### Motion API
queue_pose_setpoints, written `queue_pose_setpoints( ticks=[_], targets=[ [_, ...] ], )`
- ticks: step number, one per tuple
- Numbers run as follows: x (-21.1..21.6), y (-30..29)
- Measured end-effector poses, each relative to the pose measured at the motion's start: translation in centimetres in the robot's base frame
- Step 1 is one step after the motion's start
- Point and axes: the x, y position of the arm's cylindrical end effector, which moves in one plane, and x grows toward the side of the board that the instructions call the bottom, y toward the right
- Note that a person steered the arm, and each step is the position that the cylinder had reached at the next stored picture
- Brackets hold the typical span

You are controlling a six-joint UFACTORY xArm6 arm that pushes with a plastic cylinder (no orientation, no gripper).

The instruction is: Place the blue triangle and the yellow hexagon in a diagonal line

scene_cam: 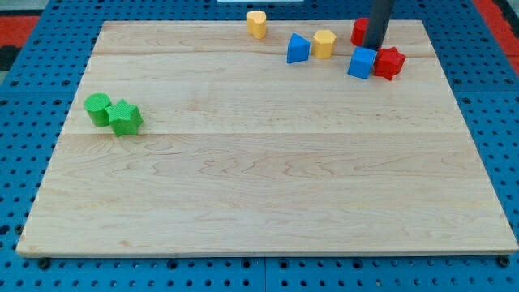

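Observation:
The blue triangle [298, 49] sits near the view's top, right of centre. The yellow hexagon [324, 43] is just to its right, almost touching it. My dark rod comes down from the view's top right, and my tip [373, 49] rests just above the blue cube [362, 62], to the right of the hexagon by about a block's width.
A red star block [389, 62] touches the blue cube's right side. A red block [358, 32] sits partly behind the rod. A yellow heart-like block [256, 24] lies at the top edge. A green cylinder [98, 108] and a green star [124, 118] sit at the left.

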Motion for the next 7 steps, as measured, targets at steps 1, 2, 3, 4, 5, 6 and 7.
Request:
queue_pose_setpoints(
  ticks=[1,2,3,4,5,6,7],
  targets=[
    [-4.1,-6.5],
    [-0.2,-10.5],
    [3.6,-11.2],
    [-1.9,-8.5],
    [-0.6,-5.8],
    [-2.8,-7.1],
    [-4.2,-5.2]
  ],
)
